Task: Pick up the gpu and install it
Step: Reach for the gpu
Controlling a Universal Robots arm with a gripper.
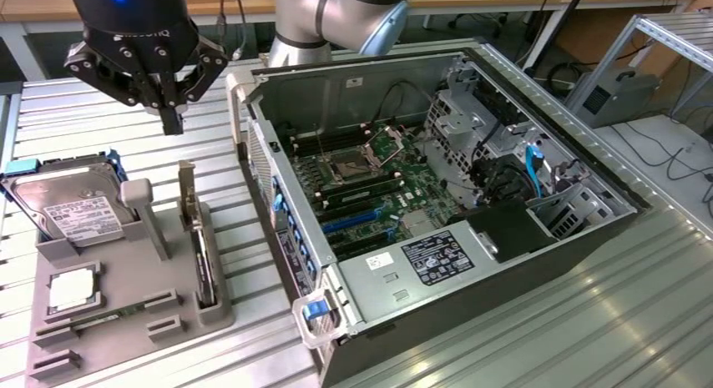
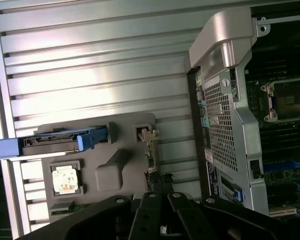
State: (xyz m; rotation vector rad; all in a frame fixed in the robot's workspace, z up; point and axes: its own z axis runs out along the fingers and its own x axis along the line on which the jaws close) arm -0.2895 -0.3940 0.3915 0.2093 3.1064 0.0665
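Note:
The gpu [image 1: 200, 238] is a thin dark card standing on edge in a slot of the grey holder [image 1: 123, 342], its pale bracket strip at the far end. My gripper [image 1: 172, 125] hangs above the table just beyond that far end, apart from the card, jaws shut with nothing between them. In the wrist view the gpu [image 2: 151, 150] appears edge-on directly ahead of my gripper [image 2: 159, 184]. The open computer case [image 1: 334, 79] lies beside the holder, its motherboard exposed with blue expansion slots [image 1: 356, 221].
The holder also carries a silver hard drive [image 1: 73, 209] in a blue carrier, a CPU [image 1: 69, 289] and a green memory stick [image 1: 106, 314]. The case's side wall [image 1: 273, 196] rises close to the gpu. Everything rests on a ribbed metal table [image 1: 535, 338].

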